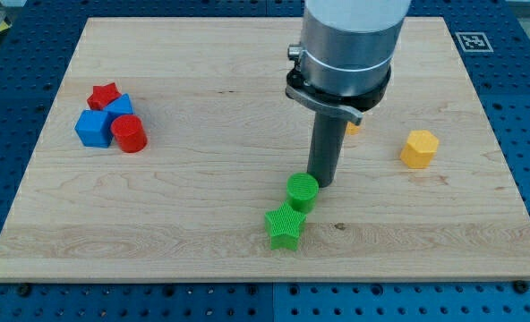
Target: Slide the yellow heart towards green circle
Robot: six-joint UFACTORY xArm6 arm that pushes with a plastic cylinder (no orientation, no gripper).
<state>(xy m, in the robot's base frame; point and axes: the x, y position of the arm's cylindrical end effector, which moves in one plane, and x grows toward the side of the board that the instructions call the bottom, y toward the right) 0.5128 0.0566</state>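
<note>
The green circle [303,191] stands low in the middle of the wooden board [202,206]. My tip [322,183] rests just to its right, touching or nearly touching it. A small yellow piece [353,127], probably the yellow heart, peeks out from behind the arm's housing, up and right of the tip; most of it is hidden, so its shape cannot be made out. A green star [284,226] sits against the circle's lower left side.
A yellow hexagon [419,148] stands at the view's right. At the left is a cluster: a red star [105,94], a blue block [119,107], a blue cube [93,128] and a red cylinder [129,134]. The arm's grey housing [346,45] hangs over the top middle.
</note>
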